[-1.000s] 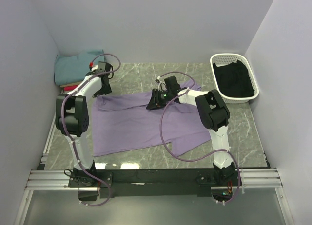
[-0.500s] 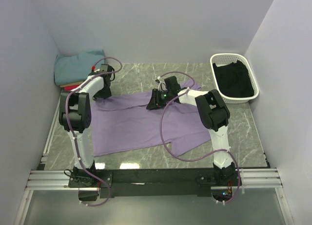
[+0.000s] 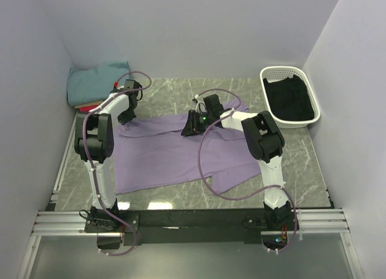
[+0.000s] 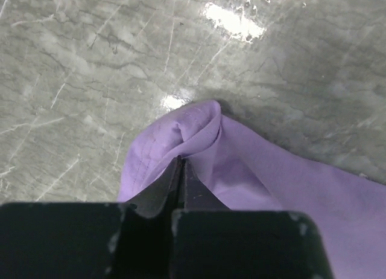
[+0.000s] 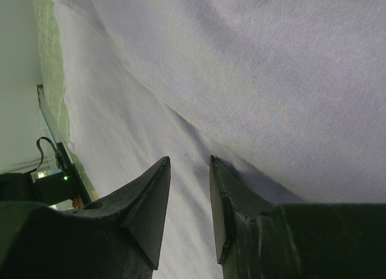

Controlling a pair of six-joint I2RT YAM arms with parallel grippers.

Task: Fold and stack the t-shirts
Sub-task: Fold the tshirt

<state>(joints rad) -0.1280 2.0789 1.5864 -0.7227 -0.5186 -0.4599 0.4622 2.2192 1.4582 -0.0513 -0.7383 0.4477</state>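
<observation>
The left gripper (image 4: 181, 163) has crept nearer, clenched on the hem corner of the lavender t-shirt (image 3: 163, 152), which lies spread mid-desk, ready for folding. The right gripper (image 5: 188, 167) hasn't budged at the far edge. It isn't pinching cloth.

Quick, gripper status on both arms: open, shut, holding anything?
The left gripper is shut on the lavender t-shirt, pinching a fold at its edge.
The right gripper is open over the same shirt, with nothing between its fingers.
</observation>
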